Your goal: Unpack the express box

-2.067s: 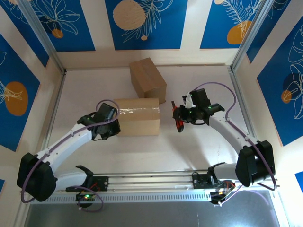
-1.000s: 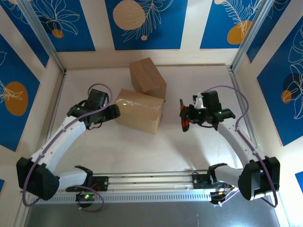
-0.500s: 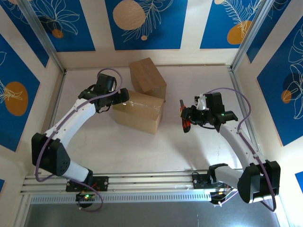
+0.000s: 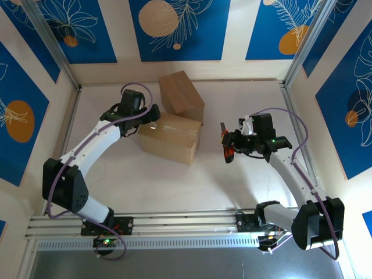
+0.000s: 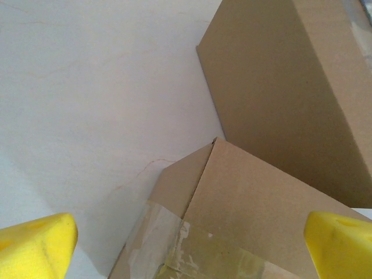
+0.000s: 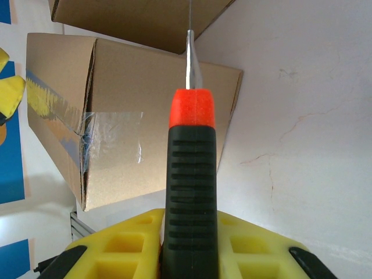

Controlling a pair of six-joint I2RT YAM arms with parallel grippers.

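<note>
The express box (image 4: 172, 137) is a brown carton sealed with clear tape, lying askew mid-table. In the left wrist view its taped corner (image 5: 244, 215) sits between my yellow fingertips (image 5: 36, 243). My left gripper (image 4: 149, 118) hovers open over the box's far left corner, holding nothing; its gap (image 5: 186, 247) spans that corner. My right gripper (image 4: 233, 143) is to the right of the box, shut on a utility knife (image 4: 225, 146). The knife's black and orange handle (image 6: 189, 174) points its thin blade (image 6: 190, 55) toward the far side of the table.
A second plain brown carton (image 4: 182, 96) stands just behind the express box, touching or nearly touching it, and also appears as a carton (image 5: 290, 81) in the left wrist view. Walls with blue panels and metal rails (image 4: 68, 93) bound the table on the left, right and far sides.
The express box has been turned and pushed back against the second carton. My left gripper has moved from the box's left end up to its far left corner and opened wide. The right gripper drew slightly right.
</note>
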